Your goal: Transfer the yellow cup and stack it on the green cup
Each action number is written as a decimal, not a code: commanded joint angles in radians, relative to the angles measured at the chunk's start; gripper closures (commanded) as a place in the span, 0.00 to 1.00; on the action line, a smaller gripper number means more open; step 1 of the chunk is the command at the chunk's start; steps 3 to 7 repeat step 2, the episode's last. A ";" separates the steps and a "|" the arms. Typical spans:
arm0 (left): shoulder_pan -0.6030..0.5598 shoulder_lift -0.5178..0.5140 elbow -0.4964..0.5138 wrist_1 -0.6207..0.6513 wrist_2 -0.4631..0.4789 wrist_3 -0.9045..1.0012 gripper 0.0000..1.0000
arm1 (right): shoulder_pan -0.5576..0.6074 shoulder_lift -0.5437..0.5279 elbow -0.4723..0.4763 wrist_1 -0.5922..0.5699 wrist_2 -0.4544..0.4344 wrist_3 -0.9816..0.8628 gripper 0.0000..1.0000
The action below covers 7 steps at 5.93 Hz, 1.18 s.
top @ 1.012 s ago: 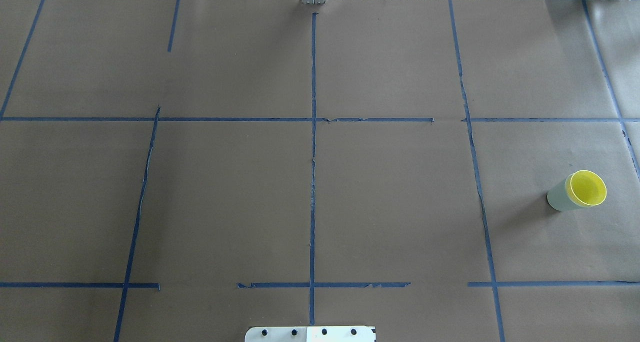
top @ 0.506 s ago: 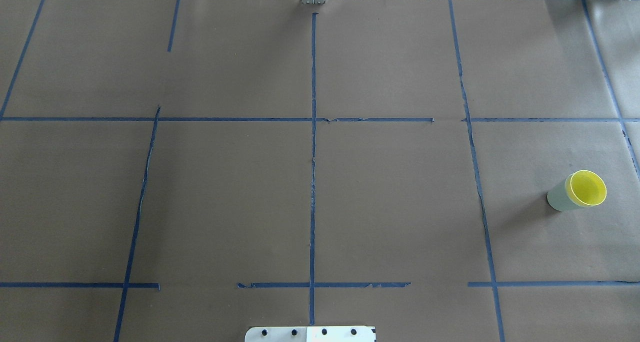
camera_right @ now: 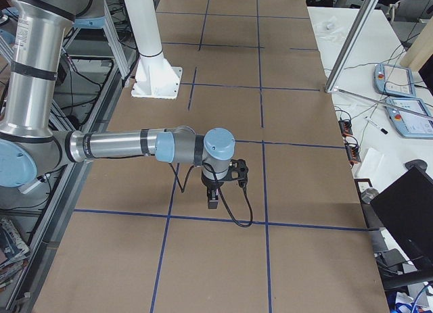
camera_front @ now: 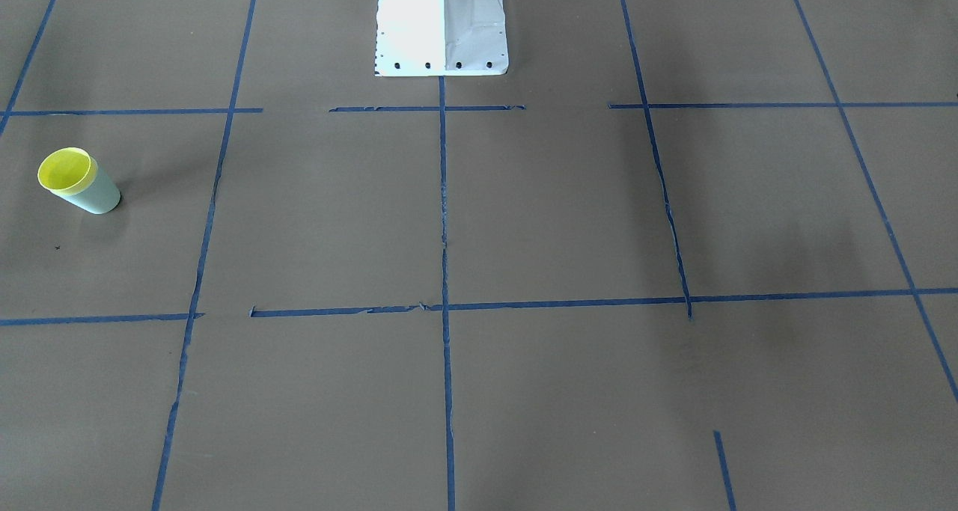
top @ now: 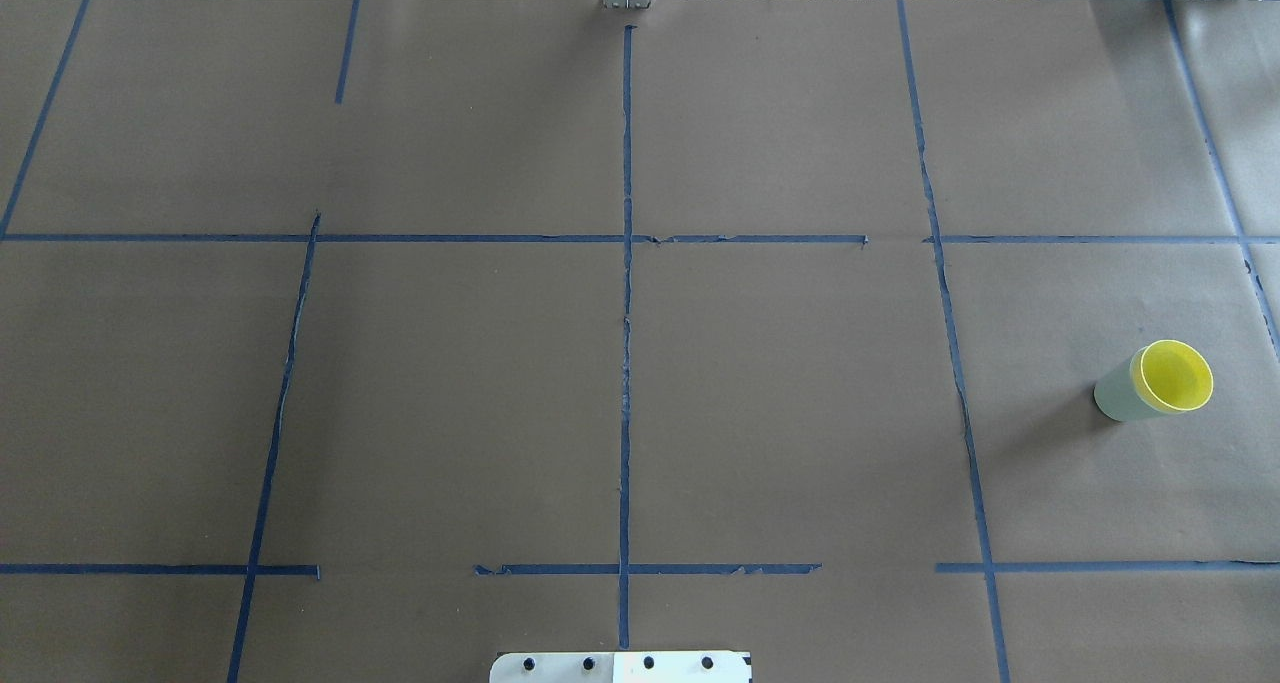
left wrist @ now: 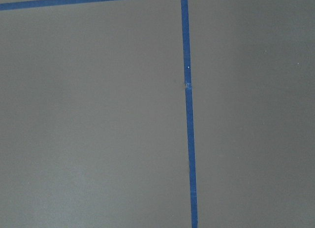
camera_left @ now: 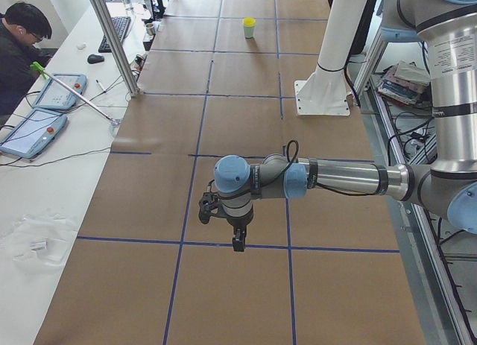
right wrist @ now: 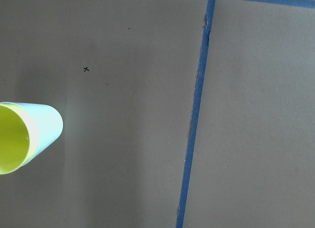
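The yellow cup (top: 1175, 375) sits nested inside the green cup (top: 1115, 398), upright at the table's right side in the overhead view. The front-facing view shows the same stack at the left: the yellow cup (camera_front: 66, 169) in the green cup (camera_front: 99, 197). The right wrist view catches the yellow cup (right wrist: 10, 144) and the green cup (right wrist: 47, 127) at its left edge, from above. My left gripper (camera_left: 235, 239) and right gripper (camera_right: 212, 197) appear only in the side views, hanging above the table; whether they are open or shut I cannot tell.
Blue tape lines (top: 626, 313) divide the brown paper-covered table. The white robot base (camera_front: 441, 25) stands at the near middle edge. A person (camera_left: 19, 54) sits at a side desk with tablets (camera_left: 33, 133), and a metal post (camera_left: 112, 39) rises at the table's edge.
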<state>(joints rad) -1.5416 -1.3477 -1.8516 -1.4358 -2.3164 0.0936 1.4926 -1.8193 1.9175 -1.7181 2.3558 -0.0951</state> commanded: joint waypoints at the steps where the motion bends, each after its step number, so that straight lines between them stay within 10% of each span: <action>1: -0.002 0.001 0.000 0.000 0.000 0.000 0.00 | 0.000 0.000 0.000 0.000 0.000 -0.002 0.00; 7: 0.000 0.001 0.000 0.000 0.000 0.000 0.00 | 0.000 0.000 0.002 0.000 0.000 -0.002 0.00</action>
